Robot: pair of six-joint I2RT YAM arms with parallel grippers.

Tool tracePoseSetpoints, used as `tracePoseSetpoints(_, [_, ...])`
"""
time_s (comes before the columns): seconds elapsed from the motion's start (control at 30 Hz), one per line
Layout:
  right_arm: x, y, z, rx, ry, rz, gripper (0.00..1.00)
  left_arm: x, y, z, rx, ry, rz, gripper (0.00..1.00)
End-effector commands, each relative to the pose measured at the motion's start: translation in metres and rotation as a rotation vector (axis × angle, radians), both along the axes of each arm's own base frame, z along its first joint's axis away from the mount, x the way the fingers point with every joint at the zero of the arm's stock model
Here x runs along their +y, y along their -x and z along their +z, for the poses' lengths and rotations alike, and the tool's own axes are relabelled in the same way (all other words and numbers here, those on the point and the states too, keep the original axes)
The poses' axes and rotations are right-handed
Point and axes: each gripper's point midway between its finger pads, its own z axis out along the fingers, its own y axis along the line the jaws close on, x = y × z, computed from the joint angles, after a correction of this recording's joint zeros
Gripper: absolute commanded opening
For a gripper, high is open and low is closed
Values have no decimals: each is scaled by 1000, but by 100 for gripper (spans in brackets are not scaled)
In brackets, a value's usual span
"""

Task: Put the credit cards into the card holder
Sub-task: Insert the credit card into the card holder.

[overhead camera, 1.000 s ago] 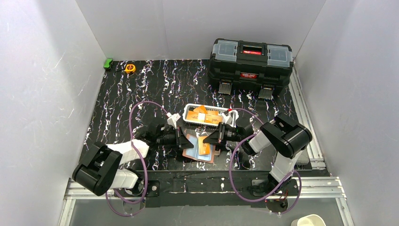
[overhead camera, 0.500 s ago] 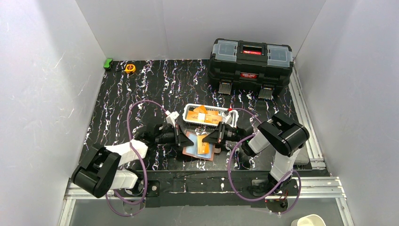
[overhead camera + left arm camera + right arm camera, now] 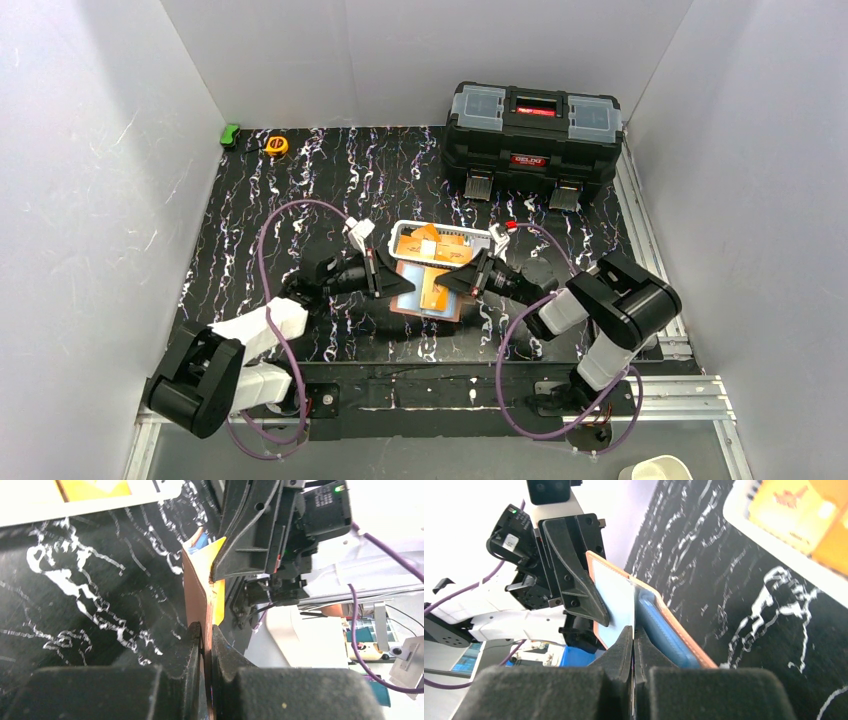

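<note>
Because the salmon-pink leather-like folding card holder (image 3: 195, 595) has to stay put and open while a card goes in, I have the left gripper (image 3: 204, 627) clamped tight on the holder's left flap. The holder is held above the black streaked table (image 3: 300, 190), just in front of the white slotted plastic basket (image 3: 398, 243). The right gripper (image 3: 633, 630) is pinched on the thin orange plastic card (image 3: 434, 288), held over the open holder, where a blue card (image 3: 666, 632) sits in a slot. Both arms reach low and forward, wrists turned inward, fingertips facing each other across the holder.
</note>
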Motion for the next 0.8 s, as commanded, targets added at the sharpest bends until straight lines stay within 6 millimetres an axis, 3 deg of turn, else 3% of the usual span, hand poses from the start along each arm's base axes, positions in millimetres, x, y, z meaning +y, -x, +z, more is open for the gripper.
tracePoseSetpoints(0.0, [-1,-15,57,-191,-125,-54,1,-8,-4,65,-159,137,-64,0])
tracePoseSetpoints(0.27, [-19,-28,100,-312,-194,-199,1,-12,-9,123,-243,219,-79,0])
tracePoseSetpoints(0.63, [-36,-38,187,-461,-369,-309,1,-13,-20,213,-404,288,-80,0])
tracePoseSetpoints(0.77, [-47,-35,212,-514,-415,-339,1,-12,-18,233,-424,301,-80,0])
